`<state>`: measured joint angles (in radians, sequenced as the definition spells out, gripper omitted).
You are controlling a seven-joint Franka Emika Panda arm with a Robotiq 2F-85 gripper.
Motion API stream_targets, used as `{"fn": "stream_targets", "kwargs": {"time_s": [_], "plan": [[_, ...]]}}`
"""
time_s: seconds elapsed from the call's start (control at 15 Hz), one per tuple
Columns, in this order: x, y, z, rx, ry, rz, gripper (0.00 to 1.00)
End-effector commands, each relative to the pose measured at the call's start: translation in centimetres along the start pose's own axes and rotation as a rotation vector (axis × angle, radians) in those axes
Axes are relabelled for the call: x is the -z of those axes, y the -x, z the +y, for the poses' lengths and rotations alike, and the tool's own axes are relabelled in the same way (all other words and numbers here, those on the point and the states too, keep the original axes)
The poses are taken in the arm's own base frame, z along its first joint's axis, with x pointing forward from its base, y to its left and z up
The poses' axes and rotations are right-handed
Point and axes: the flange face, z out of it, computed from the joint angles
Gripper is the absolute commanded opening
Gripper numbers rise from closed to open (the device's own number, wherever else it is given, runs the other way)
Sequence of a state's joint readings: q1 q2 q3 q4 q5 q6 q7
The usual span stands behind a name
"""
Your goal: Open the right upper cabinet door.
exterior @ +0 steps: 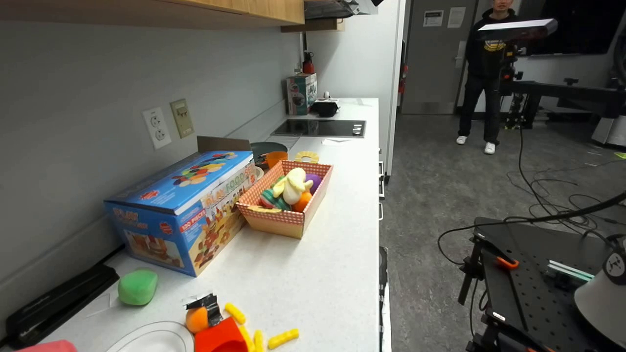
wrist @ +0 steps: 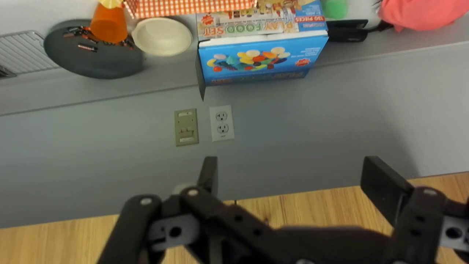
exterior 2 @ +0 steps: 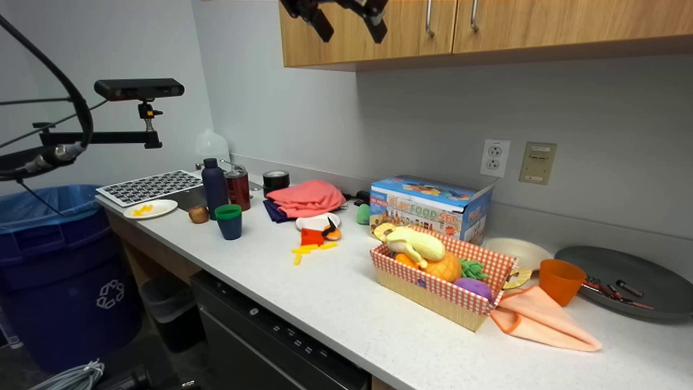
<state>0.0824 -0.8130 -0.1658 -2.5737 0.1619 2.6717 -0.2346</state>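
The gripper (exterior 2: 351, 32) shows at the top of an exterior view and, far larger, along the bottom of the wrist view, its fingers (wrist: 383, 179) spread wide apart. An exterior view alone gives a standing person (exterior: 491, 63) at upper right and a black cooktop (exterior: 318, 128) at upper centre; an exterior view alone, too, has a navy bottle (exterior 2: 215, 187) and a red tumbler (exterior 2: 239, 189) left of centre, and a blue recycling bin (exterior 2: 65, 281) at lower left. The right upper cabinet door (exterior 2: 574, 24) takes the upper right of an exterior view: flat, light brown, grained, closed, its upper part beyond the frame. It sits level with the left door (exterior 2: 406, 35), which the gripper partly covers there. Two doors, two metal handles (exterior 2: 474, 16), one on each. All three views hold one blue play food box (wrist: 263, 58), one checked basket (exterior 2: 427, 298), one orange cup (exterior 2: 562, 281), one white outlet (wrist: 222, 123) and one beige wall plate (wrist: 186, 127). Both exterior views show four yellow sticks (exterior: 283, 338).
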Motion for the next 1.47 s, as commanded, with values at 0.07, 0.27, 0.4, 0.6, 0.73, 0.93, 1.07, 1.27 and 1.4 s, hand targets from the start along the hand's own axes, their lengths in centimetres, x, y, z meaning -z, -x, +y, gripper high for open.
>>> {"fn": "stream_targets", "kwargs": {"time_s": [0.07,0.27,0.4,0.6,0.73,0.93,1.07,1.27,1.4], "plan": [[-0.44,-0.79,-0.26,0.034,0.034,0.104,1.00],[-0.44,-0.68,-0.02,0.014,0.025,0.065,1.00],[-0.44,-0.68,-0.01,0.014,0.025,0.065,1.00],[-0.44,-0.68,-0.01,0.014,0.025,0.065,1.00],[-0.48,-0.81,0.01,0.026,0.029,0.100,1.00],[-0.32,-1.25,0.05,0.011,0.047,0.186,1.00],[-0.37,-1.38,0.08,0.008,0.058,0.229,1.00],[-0.63,-1.33,0.18,0.017,0.079,0.268,1.00],[-0.79,-1.35,0.26,0.017,0.090,0.277,1.00]]}}
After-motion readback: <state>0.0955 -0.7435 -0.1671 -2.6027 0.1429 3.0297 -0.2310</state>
